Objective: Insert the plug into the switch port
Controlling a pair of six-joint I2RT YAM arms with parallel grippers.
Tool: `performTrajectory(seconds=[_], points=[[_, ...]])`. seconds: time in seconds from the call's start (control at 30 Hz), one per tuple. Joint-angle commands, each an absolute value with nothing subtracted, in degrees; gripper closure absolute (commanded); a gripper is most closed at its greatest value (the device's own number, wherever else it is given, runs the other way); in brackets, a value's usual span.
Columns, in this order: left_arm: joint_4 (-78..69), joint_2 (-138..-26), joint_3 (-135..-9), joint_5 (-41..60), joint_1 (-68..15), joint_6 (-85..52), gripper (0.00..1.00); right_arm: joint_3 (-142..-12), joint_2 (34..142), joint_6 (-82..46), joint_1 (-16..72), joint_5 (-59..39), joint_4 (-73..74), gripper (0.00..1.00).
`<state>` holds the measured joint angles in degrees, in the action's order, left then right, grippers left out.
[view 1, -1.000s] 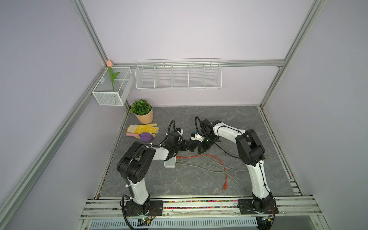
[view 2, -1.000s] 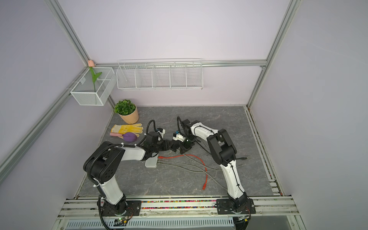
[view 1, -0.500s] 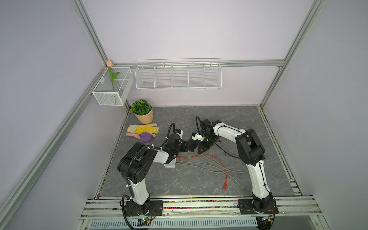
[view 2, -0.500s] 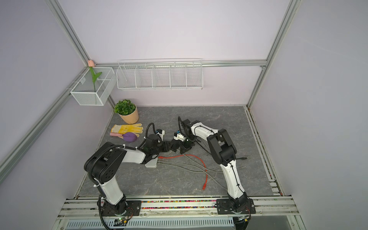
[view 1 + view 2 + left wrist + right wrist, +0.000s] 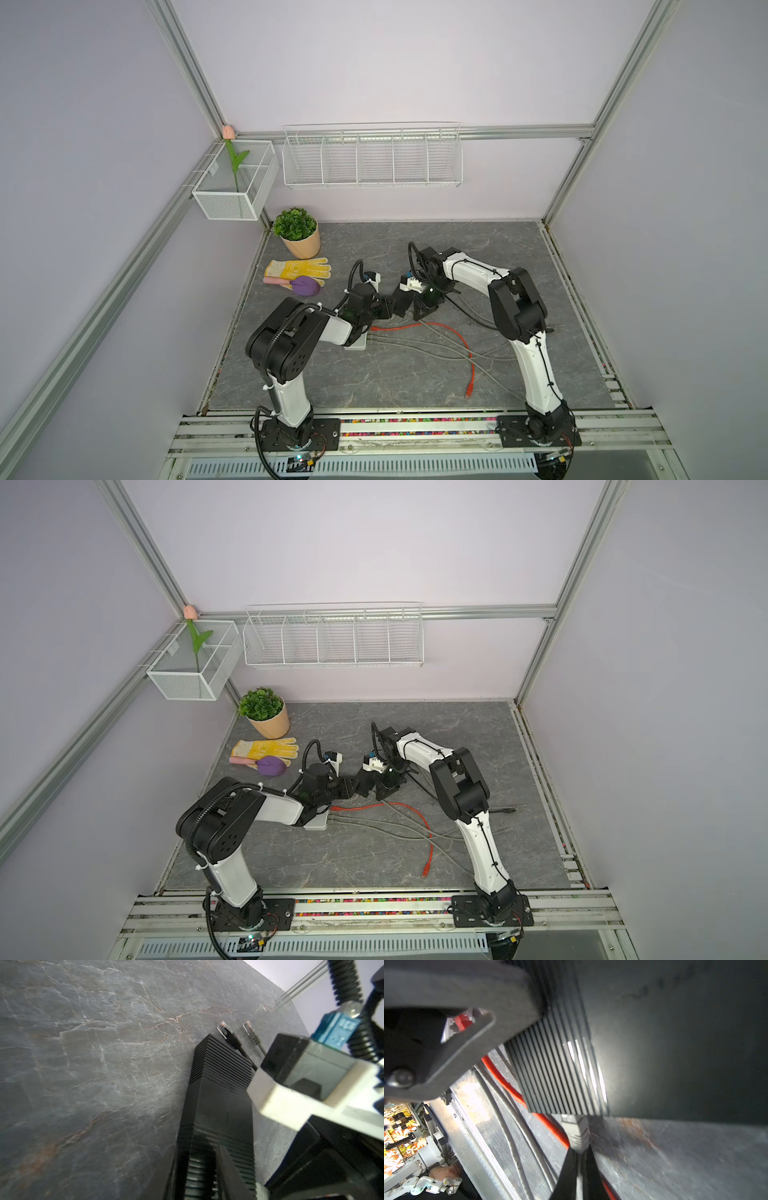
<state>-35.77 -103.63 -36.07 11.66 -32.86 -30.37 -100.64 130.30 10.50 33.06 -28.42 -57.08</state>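
Right wrist view: right gripper [image 5: 579, 1154] clenched on grey plug [image 5: 574, 1126] at its boot, with the plug tip against the end face of the black ribbed switch [image 5: 560, 1076]. Left wrist view: left gripper [image 5: 202, 1169] grasping the switch over the middle of the table [image 5: 374, 374]. 2 loose plugs [image 5: 225, 1031] lie beyond.

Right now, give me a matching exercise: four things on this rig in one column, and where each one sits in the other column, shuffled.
Things
1 tulip
2 glove
3 red cable
4 grey plug

Places
A pinched in the right gripper at the black switch's edge
B flat on the table by the potted plant
C standing in the mesh basket hung on the wall
D snaking over the table, one end free

Pairs: 1-C, 2-B, 3-D, 4-A
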Motion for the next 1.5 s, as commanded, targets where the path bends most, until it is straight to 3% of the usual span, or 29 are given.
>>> performTrajectory(seconds=[0.0,0.47,0.7,1.47], points=[[-24.9,-106.7,-33.0,33.2,-42.1,-31.7,0.72,-107.3,131.0,11.6,34.8,-40.9,-27.0,0.93],[-26.0,-106.4,-31.8,34.7,-42.7,-31.4,0.73,-111.1,133.0,11.3,34.8,-42.4,-27.3,0.93],[-23.2,-102.1,-30.5,33.6,-38.7,-30.7,0.75,-108.1,131.6,13.6,34.7,-40.2,-29.5,0.93],[-9.3,-87.6,-31.1,22.6,-29.2,-28.7,0.76,-94.7,118.5,22.7,35.3,-25.9,-37.0,0.67]])
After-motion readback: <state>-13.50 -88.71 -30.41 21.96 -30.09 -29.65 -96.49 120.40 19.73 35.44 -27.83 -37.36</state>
